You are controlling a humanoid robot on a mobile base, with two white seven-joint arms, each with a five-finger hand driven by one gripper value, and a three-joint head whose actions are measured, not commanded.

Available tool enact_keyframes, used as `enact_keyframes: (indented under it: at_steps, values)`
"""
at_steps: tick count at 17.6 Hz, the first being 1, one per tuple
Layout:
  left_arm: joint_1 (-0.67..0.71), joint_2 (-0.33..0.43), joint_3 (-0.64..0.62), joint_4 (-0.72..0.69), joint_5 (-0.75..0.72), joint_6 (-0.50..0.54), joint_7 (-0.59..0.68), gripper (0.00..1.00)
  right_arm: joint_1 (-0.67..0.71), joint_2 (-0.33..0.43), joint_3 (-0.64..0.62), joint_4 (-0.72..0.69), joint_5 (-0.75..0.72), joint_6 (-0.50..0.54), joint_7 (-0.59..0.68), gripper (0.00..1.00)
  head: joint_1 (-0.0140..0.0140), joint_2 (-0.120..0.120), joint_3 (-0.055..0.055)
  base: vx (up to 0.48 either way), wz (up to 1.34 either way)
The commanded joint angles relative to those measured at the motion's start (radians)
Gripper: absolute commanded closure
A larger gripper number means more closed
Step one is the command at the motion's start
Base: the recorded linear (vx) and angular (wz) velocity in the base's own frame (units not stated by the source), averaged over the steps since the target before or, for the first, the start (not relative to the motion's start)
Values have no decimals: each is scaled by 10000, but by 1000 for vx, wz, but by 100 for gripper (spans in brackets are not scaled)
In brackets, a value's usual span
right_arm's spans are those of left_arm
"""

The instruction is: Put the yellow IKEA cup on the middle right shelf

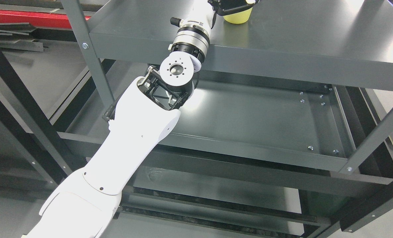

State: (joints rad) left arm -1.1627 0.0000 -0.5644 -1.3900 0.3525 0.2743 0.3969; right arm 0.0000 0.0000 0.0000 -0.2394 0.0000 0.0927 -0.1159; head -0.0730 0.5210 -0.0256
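Note:
The yellow cup [238, 18] stands on the dark grey shelf [298, 39] at the top of the head view, its base on the shelf surface. My left arm comes in from the lower left and reaches up over the shelf's front edge. My left hand [233, 6] is black, cut off by the top edge, and is open in front of the upper part of the cup. Most of its fingers are out of the picture.
A lower grey shelf [249, 115] lies beneath, with bolts along its right side. A grey upright post [90, 56] stands left of my arm, another [374, 138] at the right. A red strip [34, 18] and metal bars lie at the far upper left.

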Motion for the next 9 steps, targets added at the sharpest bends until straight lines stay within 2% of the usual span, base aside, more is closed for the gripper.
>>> enact_keyframes:
  at_steps: [1, 4, 9]
  values:
    - [60, 174, 90, -167, -241, -793, 35, 1, 138, -174, 169, 1, -245, 8, -7, 1, 0, 0, 0, 2, -13]
    - [275, 174, 350, -182, -794, -1345, 35, 1, 138, -174, 169, 1, -245, 8, -7, 1, 0, 0, 0, 0, 0]
    - [980, 174, 505, -933, -810, -1927, 35, 1, 138, -174, 169, 1, -245, 8, -7, 1, 0, 0, -1, 0, 0]
